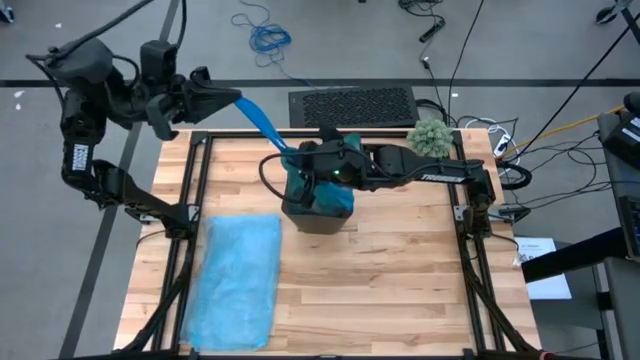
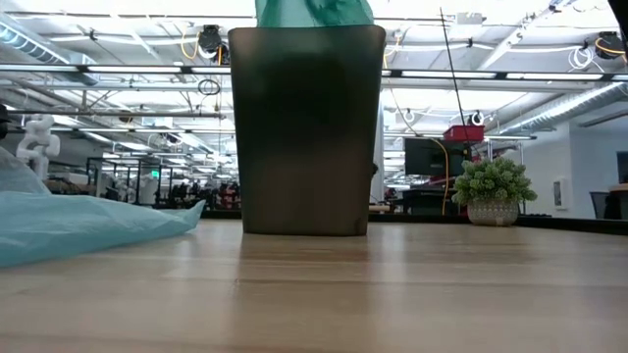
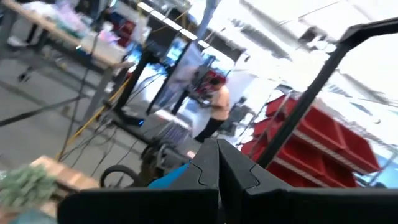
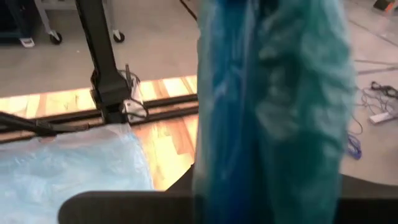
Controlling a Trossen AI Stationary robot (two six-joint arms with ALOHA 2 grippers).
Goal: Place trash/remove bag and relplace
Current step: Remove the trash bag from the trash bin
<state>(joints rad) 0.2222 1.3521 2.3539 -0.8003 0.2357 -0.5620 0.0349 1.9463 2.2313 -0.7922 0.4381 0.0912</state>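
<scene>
left arm: off the table's far-left corner, raised. The left gripper (image 1: 232,100) is pinched shut on one end of the blue bag (image 1: 268,125), which runs as a stretched strip from those fingers down to the bin.

spare bag: a flat light-blue bag (image 1: 238,280) lies on the table (image 1: 400,290) near the left-front, well apart from the bin. Looks like the replacement, untouched.

bin: dark bin (image 2: 306,132) stands upright about mid-table. In the low view a bunch of teal plastic pokes out over its rim.

right arm: reaches in from the right side, wrist right over the bin. The right gripper (image 1: 322,172) is closed, and its wrist view is filled with bunched blue-green plastic, so I'd say it's clamped on the bag's body at the bin's mouth.

plant: fuzzy grey-green ball (image 1: 432,138) sits at the far-right edge, not part of the job.

trash: can't see any of it anywhere. My guess is it's inside the bag, but can't tell.

step: reads to me like the remove-bag part, with both grippers on the old bag and most of it down in the bin.

next: probably let go with the left gripper and draw it back while the right keeps hold, then lift the bag straight up so the bin doesn't tip, clear the rim, set it aside, then go for the spare.
</scene>
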